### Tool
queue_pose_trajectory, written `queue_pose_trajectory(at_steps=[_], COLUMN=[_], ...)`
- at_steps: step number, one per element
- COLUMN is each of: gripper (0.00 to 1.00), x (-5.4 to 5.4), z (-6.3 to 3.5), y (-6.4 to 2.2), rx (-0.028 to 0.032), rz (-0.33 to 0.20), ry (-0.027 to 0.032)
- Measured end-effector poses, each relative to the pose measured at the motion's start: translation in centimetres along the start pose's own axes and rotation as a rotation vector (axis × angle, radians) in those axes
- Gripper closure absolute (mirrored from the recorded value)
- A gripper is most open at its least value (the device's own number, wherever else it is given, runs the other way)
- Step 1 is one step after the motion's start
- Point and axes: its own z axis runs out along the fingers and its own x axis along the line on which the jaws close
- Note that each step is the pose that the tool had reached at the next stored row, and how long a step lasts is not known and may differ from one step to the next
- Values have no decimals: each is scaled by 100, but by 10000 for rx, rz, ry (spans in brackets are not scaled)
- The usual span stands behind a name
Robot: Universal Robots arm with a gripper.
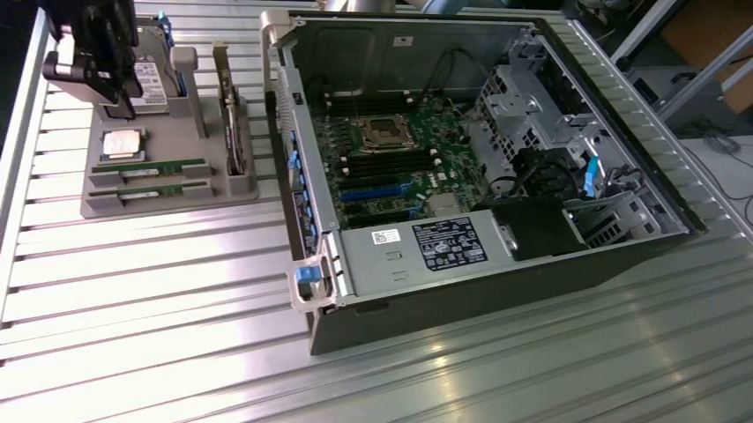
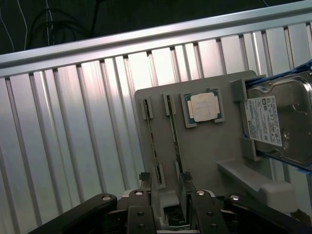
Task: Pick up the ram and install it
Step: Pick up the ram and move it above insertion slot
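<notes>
Our claw [image 2: 165, 181] hangs partly open, gripping nothing, above the gray tray [image 2: 209, 146]. We see two ram sticks [image 2: 152, 141] on edge in the tray's slots, a square chip [image 2: 204, 107] just past them, a hard drive [image 2: 280, 122] at the tray's side, and the open computer case [image 1: 471, 159] beside the tray.

The tray [image 2: 209, 156] is lying beneath the gripper [image 2: 165, 181]. Two ram sticks [image 2: 152, 141] are resting in it side by side (each slotted), extending ahead of the fingers [image 2: 143, 181]. The CPU [image 2: 204, 108] is sitting farther ahead, the hard drive [image 2: 280, 122] outward of one finger.
</notes>
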Motion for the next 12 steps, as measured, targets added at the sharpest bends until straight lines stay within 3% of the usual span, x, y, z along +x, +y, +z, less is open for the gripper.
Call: queue_pose_trajectory(at_steps=[12], gripper=[64], x=[2], z=[91], y=[-3], rx=[-1], rz=[-41], ry=[1])
